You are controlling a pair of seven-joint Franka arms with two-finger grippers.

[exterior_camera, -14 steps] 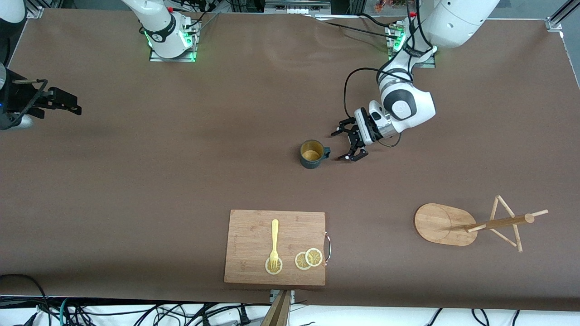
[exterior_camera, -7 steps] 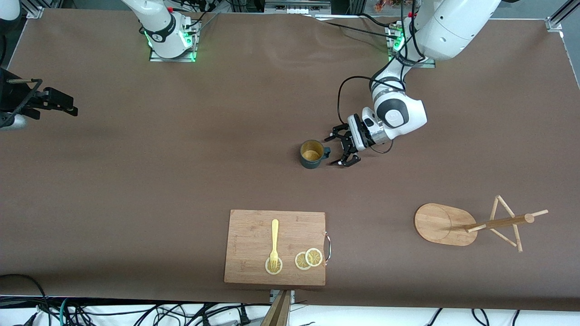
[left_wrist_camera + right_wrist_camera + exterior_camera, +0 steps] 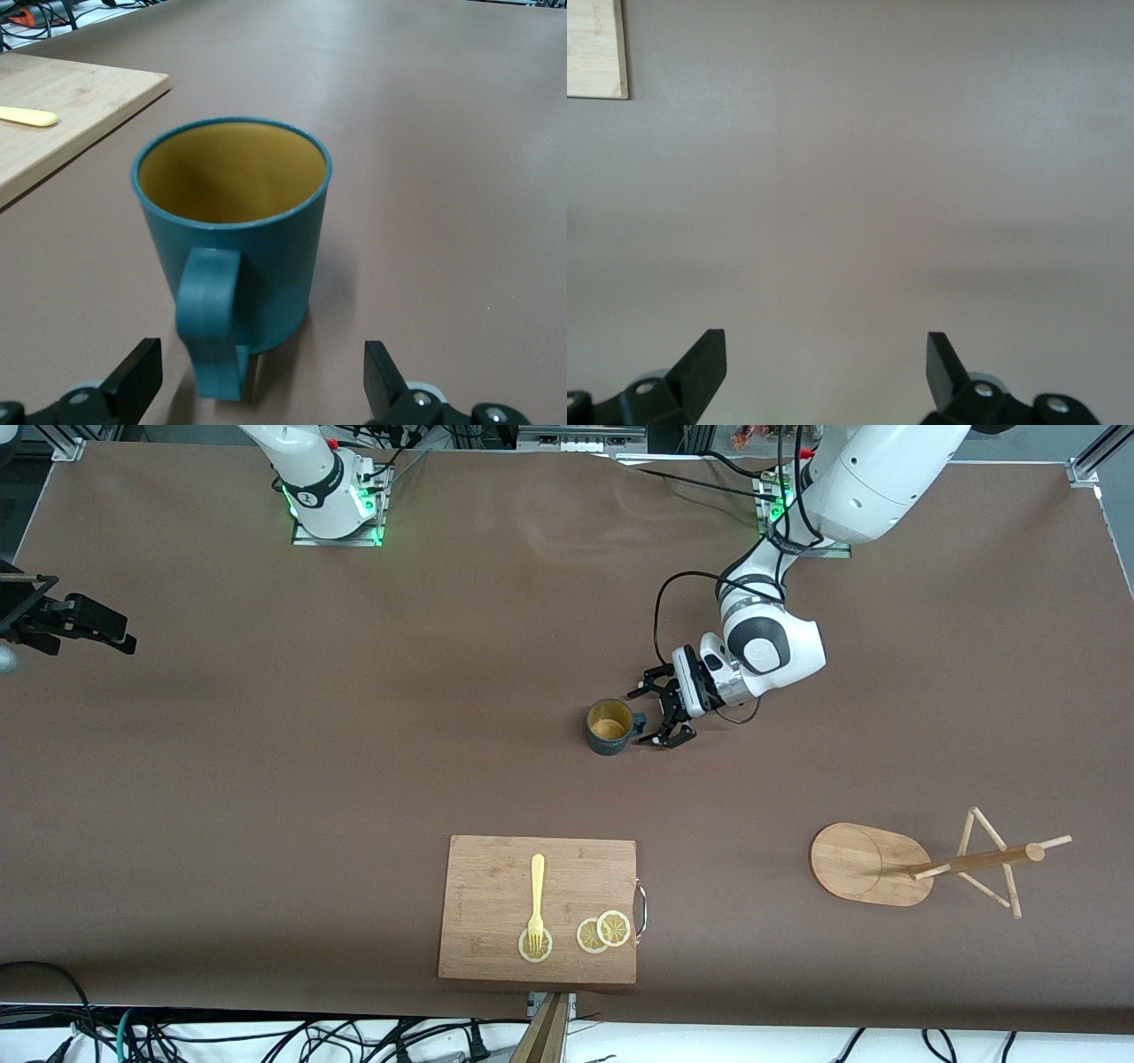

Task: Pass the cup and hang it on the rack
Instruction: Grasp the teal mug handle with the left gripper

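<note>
The dark teal cup point(image 3: 609, 727) stands upright mid-table, its handle toward the left arm's end. In the left wrist view the cup point(image 3: 232, 232) fills the middle, yellowish inside showing, handle facing the camera. My left gripper point(image 3: 652, 715) is open, low beside the handle, with the handle just ahead of its spread fingertips point(image 3: 137, 372). The wooden rack point(image 3: 921, 864) lies tipped on its side toward the left arm's end, nearer the front camera. My right gripper point(image 3: 111, 633) is open and empty at the right arm's end of the table; the right wrist view point(image 3: 824, 363) shows mostly bare table, with a corner of the cutting board.
A wooden cutting board point(image 3: 496, 886) with a yellow fork point(image 3: 536, 899) and lemon slices point(image 3: 603, 931) lies near the front edge, nearer the camera than the cup. Its corner shows in the left wrist view point(image 3: 80, 97).
My left gripper has moved closer to the cup's handle, fingers still open. My right gripper has drawn back toward the table's edge at its own end.
</note>
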